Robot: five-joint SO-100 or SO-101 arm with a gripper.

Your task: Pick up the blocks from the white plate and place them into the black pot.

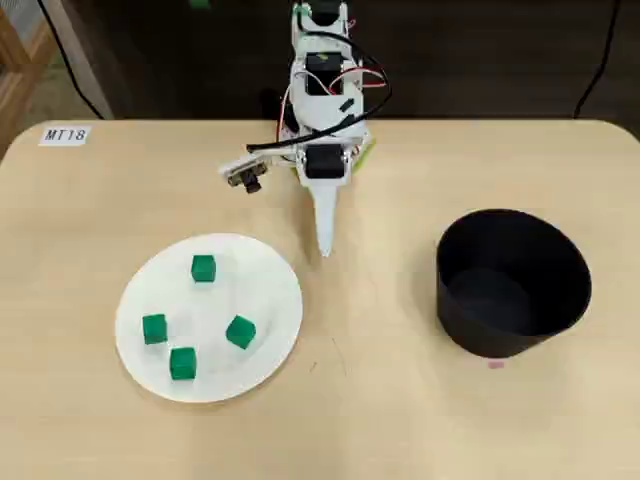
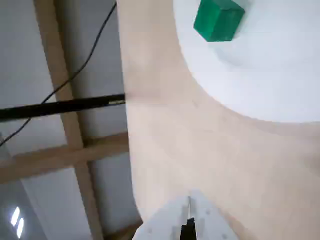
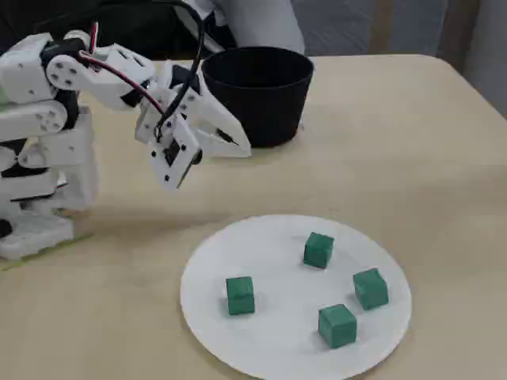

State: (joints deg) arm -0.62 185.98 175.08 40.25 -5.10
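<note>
Several small green blocks (image 1: 203,267) lie spread on the white plate (image 1: 255,285) at the table's left in the overhead view; the fixed view shows them too (image 3: 318,249) on the plate (image 3: 277,336). The black pot (image 1: 520,335) stands at the right, nothing visible inside it; in the fixed view the pot (image 3: 257,99) is behind the arm. My gripper (image 1: 325,245) hangs shut and empty between plate and pot, just off the plate's upper right rim. The wrist view shows the gripper's tip (image 2: 189,212), one block (image 2: 218,19) and the plate's edge (image 2: 270,80).
The arm's base (image 3: 32,198) stands at the table's back edge (image 1: 320,122). A paper label (image 1: 66,134) lies at the back left corner. The wrist camera (image 1: 245,178) sticks out left of the arm. Bare tabletop (image 1: 370,330) lies between plate and pot.
</note>
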